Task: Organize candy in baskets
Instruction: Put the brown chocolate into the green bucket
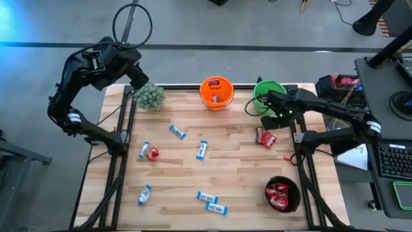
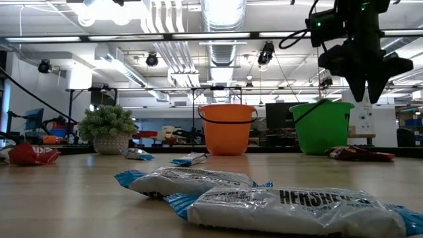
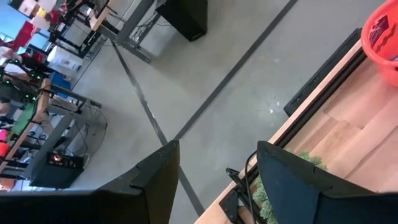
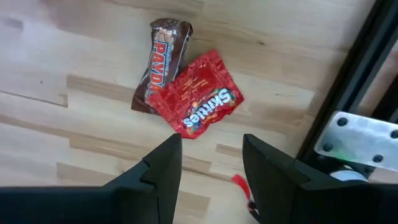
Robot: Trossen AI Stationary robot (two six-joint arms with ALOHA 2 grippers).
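My right gripper [image 4: 211, 167] is open and points down, empty, above a red crinkly packet [image 4: 202, 106] that lies partly over a dark brown bar [image 4: 163, 62] on the table by the right edge [image 1: 266, 137]. It hovers beside the green basket [image 1: 269, 93], well clear of the table in the low view [image 2: 367, 82]. The orange basket [image 1: 216, 92] stands at the far edge. The black basket [image 1: 282, 194], near right, holds red packets. Several blue-and-white bars [image 1: 201, 150] and one red packet [image 1: 153, 153] lie scattered. My left gripper [image 3: 217, 180] is open and waits over the far left corner.
A small potted plant [image 1: 149, 96] stands at the far left corner, just under my left gripper [image 1: 138, 78]. Three blue-and-white bars [image 2: 264, 195] lie close to the near edge. Black frame rails [image 1: 302, 167] run along both table sides. Bare wood lies mid-table.
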